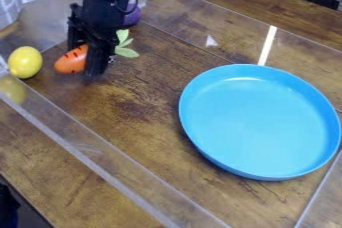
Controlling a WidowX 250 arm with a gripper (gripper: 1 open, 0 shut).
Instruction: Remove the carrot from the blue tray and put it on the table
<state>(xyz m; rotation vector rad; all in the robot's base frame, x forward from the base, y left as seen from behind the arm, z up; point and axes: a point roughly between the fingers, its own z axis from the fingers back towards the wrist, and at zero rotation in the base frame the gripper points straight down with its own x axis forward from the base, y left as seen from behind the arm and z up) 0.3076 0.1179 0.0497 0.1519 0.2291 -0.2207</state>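
The carrot (72, 59) was between the gripper's fingers, at or just above the table (120, 142), at about nine o'clock from the blue tray (261, 120) and well apart from it, so the tray itself was bare. Its long axis ran roughly from eight o'clock to two o'clock, orange tip toward the yellow ball (24, 62) and green leaves showing on the far side of the arm. The gripper (91, 60) pointed steeply down directly over the carrot's leafy half, its dark fingers set narrow and straddling the body; whether they gripped it or merely stood around it could not be told at this size. By the look of it, the placing was not yet done. The wood around the carrot was flat and free, the near neighbours being the ball, at nine o'clock, and a purple eggplant behind the arm, at about one to two o'clock.
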